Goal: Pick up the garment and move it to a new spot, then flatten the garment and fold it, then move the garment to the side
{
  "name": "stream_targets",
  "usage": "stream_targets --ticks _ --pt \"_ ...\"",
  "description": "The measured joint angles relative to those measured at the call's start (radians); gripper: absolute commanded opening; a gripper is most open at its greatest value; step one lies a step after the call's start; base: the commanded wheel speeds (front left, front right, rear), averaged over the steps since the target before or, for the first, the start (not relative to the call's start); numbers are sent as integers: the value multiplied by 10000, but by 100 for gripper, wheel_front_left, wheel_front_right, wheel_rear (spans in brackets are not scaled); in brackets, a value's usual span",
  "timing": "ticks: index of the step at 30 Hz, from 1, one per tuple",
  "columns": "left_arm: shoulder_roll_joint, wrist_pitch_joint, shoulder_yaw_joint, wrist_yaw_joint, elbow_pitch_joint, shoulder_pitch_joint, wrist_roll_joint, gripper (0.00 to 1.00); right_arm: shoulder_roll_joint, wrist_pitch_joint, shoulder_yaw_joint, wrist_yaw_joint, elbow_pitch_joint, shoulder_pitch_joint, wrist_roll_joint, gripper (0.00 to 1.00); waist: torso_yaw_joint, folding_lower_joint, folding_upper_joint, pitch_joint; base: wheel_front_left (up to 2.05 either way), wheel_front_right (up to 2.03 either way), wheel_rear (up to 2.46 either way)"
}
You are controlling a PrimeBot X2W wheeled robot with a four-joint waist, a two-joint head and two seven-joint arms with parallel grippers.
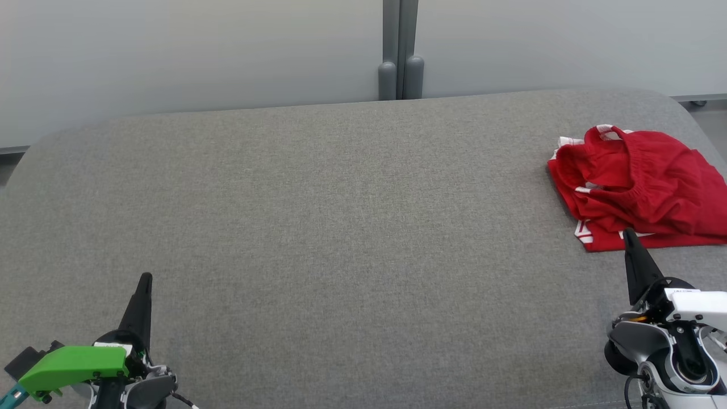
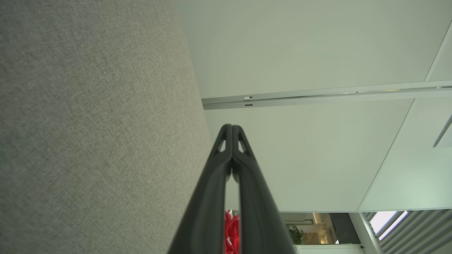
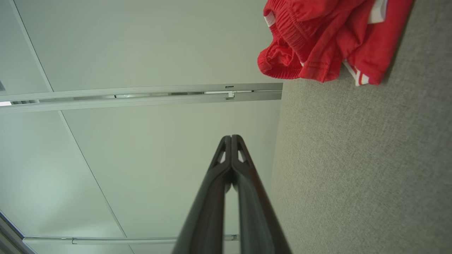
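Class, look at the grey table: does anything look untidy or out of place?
Yes: the red garment lies crumpled in a heap on the right side of the table, waistband bunched and layers overlapping rather than flat.

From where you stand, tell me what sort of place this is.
Likely an office or lab: a wide grey fabric-covered table, pale frosted partition panels in metal frames behind it, and a plant in a lit room beyond. A red garment lies bunched on the table.
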Motion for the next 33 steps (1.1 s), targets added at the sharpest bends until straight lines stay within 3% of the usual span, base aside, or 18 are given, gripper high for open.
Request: stream_targets --ticks 33 --pt "-8 2 50 -4 102 -14 2 0 54 75 -31 4 121 -117 0 0 -1 0 0 -5 0 0 0"
